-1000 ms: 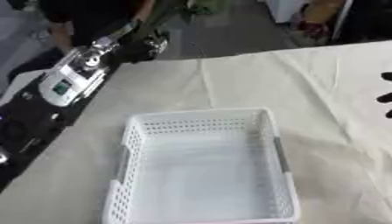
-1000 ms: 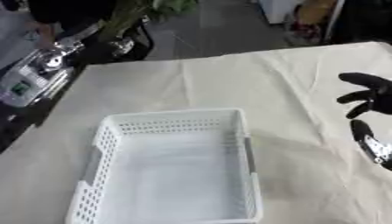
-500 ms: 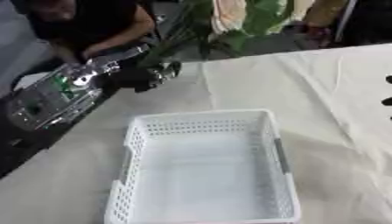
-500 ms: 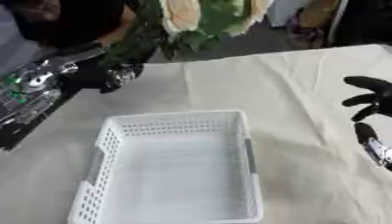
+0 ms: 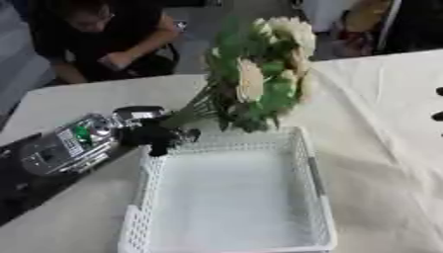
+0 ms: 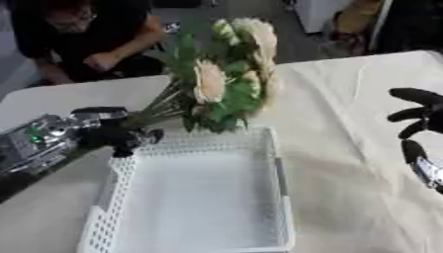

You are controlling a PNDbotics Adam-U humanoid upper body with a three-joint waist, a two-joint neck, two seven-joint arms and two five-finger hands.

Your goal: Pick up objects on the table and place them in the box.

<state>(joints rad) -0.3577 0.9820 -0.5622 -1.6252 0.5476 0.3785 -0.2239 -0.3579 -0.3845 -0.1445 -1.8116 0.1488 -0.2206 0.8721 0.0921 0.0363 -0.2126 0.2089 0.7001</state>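
Landmark: white perforated plastic basket (image 5: 229, 197), rectangular, on bench draped in cream cloth (image 5: 380, 148); interior bare

Task item: bunch of artificial cream flowers with green leaves and thin green stems (image 5: 259, 79), held in the air over the far-left corner of the basket, heads tilted up and beyond the far rim, stems angled down toward the near-left. Not yet inside the basket

Left robot hand (image 5: 154, 133): black fingers curled round the lower ends of the stems, just outside the far-left corner of the basket, level with the rim

Right robot hand (image 6: 420, 126): to the right of the basket, well apart from it, fingers spread and relaxed, nothing held; raised above the cloth near the right edge of view

Handling judgement: bunch likely light; stems thin and springy, probably stiffer than the blooms; petals and leaves soft and easily crushed. Top-heavy in this hold, so heads liable to swing or droop with any quick turn. Best hold at the gathered stems, as now, never on the blooms. Bunch appears about as long as the basket's short side, so laying it lengthways along the basket advised; risk of heads catching on the far rim or overhanging it
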